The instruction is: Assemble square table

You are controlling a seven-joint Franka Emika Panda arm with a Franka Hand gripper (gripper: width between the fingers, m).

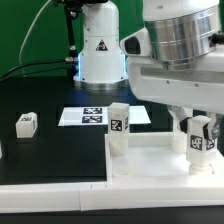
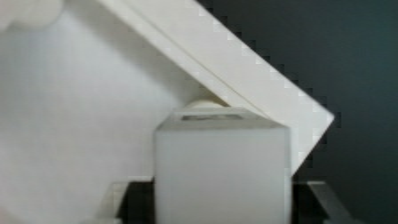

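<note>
At the exterior view's right, we see the gripper (image 1: 200, 142) partly closed on 1 upright leg (image 1: 198, 130) at a corner of the plate (image 1: 150, 160); we'd keep it plumb over its socket. From the wrist view, fingers (image 2: 135, 205) pinch that leg squarely. Black table (image 1: 50, 150), green backdrop (image 1: 20, 30).

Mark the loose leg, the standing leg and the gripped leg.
loose leg (image 1: 25, 123): exterior view, tagged face.
standing leg (image 1: 119, 122): exterior view, tagged face.
gripped leg (image 1: 197, 140): exterior view, tagged face.
</note>
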